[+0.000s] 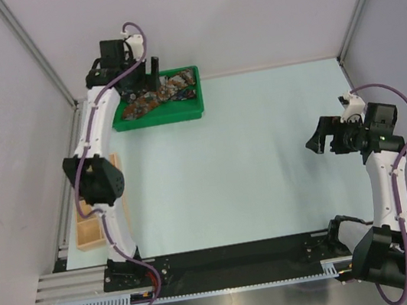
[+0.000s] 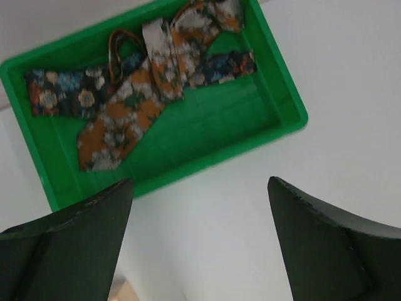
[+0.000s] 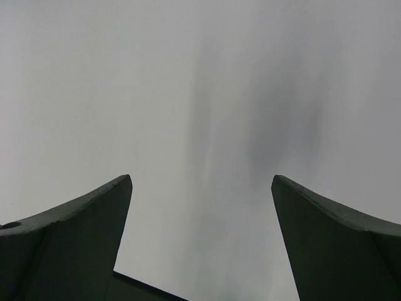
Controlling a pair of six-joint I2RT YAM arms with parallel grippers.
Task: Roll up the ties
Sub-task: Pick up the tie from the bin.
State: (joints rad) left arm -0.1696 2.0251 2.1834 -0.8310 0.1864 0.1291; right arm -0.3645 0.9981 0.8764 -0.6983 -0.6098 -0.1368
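Printed cloth ties lie in a glossy green plastic tray on a smooth matt table.

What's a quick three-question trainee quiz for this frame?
1. Fill in: the left hand and the right hand both stand ___ and hold nothing.
2. True or false: the ties lie in a heap inside the green tray.
3. Which is nearer the green tray? A) left hand B) right hand C) both equally near

Key: 1. open; 2. true; 3. A
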